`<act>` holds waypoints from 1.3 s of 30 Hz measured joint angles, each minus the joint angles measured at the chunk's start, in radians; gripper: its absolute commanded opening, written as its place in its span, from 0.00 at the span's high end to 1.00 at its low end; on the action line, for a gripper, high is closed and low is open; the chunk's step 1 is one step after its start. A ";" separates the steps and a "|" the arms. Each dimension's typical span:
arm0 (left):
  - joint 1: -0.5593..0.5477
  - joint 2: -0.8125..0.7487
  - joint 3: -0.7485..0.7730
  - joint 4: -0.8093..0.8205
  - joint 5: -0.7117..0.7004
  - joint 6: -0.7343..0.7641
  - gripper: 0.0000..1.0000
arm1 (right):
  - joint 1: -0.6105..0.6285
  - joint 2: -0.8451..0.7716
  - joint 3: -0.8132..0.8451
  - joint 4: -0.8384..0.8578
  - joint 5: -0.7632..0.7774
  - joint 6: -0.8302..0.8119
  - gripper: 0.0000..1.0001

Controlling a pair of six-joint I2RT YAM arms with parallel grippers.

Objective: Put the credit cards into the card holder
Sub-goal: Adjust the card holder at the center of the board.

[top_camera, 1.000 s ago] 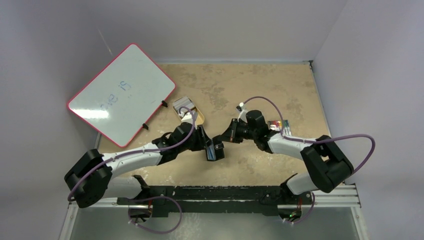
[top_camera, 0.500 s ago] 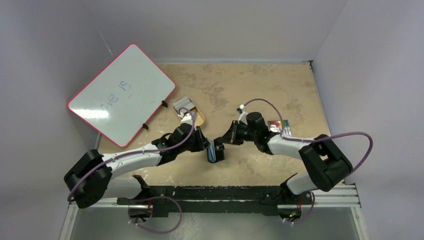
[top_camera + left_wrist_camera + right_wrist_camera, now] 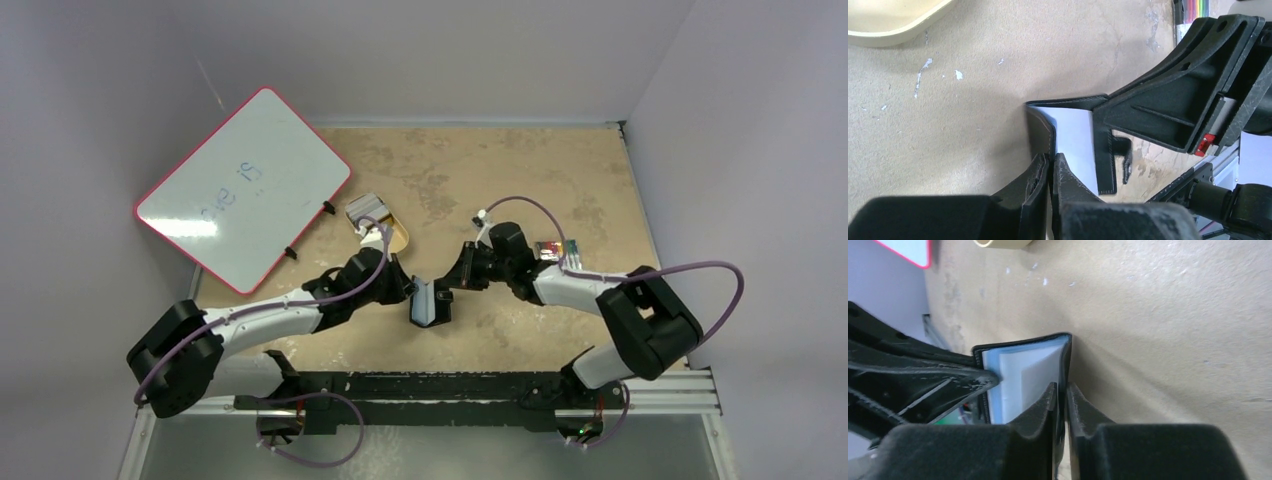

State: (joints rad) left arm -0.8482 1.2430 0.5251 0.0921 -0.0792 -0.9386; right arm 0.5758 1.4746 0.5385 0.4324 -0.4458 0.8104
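Tabletop (image 3: 520, 170) middle is where the card holder (image 3: 430, 303) is propped half open, one flap pinched tight in the left pincer (image 3: 1050, 159), the other clamped in the right pincer (image 3: 1062, 387). Opening step, by the looks of it. The credit cards can't be made out, so next one flap probably gets released and a card gets fetched.

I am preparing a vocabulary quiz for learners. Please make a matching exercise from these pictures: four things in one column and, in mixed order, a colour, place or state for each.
Things:
1. whiteboard
2. card holder
3. oval tin
4. striped item

Descriptions:
A. cream-gold, nearest the whiteboard
B. pink-red rim, far left
C. many colours, furthest right of the four
D. black, blue inside, pinched by left gripper and right gripper

Pairs: 1-B, 2-D, 3-A, 4-C
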 measured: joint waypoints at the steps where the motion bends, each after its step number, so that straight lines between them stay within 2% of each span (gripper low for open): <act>1: 0.000 -0.004 0.000 -0.005 -0.003 0.000 1.00 | 0.000 0.000 0.020 -0.048 0.018 -0.018 0.70; 3: 0.000 -0.014 0.000 -0.013 -0.010 0.000 1.00 | 0.000 -0.013 0.075 -0.158 0.061 -0.058 0.59; 5: 0.000 -0.024 0.001 -0.029 -0.022 0.000 1.00 | 0.000 -0.064 0.116 -0.239 0.092 -0.085 0.52; 9: 0.000 -0.023 0.015 -0.075 -0.038 -0.003 1.00 | 0.006 -0.239 0.151 -0.317 0.118 -0.108 0.49; 12: 0.000 -0.001 0.036 -0.093 -0.043 -0.010 1.00 | 0.046 -0.293 0.161 -0.325 0.128 -0.108 0.49; 18: 0.002 0.021 0.049 -0.095 -0.039 -0.028 1.00 | 0.167 -0.213 0.163 -0.323 0.150 -0.078 0.42; 23: 0.002 0.023 0.051 -0.094 -0.033 -0.043 0.99 | 0.206 -0.134 0.163 -0.325 0.195 -0.068 0.39; 32: 0.002 0.023 0.051 -0.092 -0.027 -0.056 1.00 | 0.223 -0.034 0.161 -0.285 0.218 -0.064 0.37; 36: 0.002 0.023 0.049 -0.082 -0.024 -0.069 0.95 | 0.228 0.008 0.156 -0.253 0.214 -0.054 0.38; 39: 0.004 0.023 0.042 -0.081 -0.025 -0.073 0.92 | 0.231 0.023 0.156 -0.238 0.212 -0.048 0.42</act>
State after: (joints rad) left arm -0.8444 1.2659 0.5671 0.0109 -0.1043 -1.0119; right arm 0.8066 1.4971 0.6949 0.1940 -0.2337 0.7628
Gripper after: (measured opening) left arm 0.054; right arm 0.617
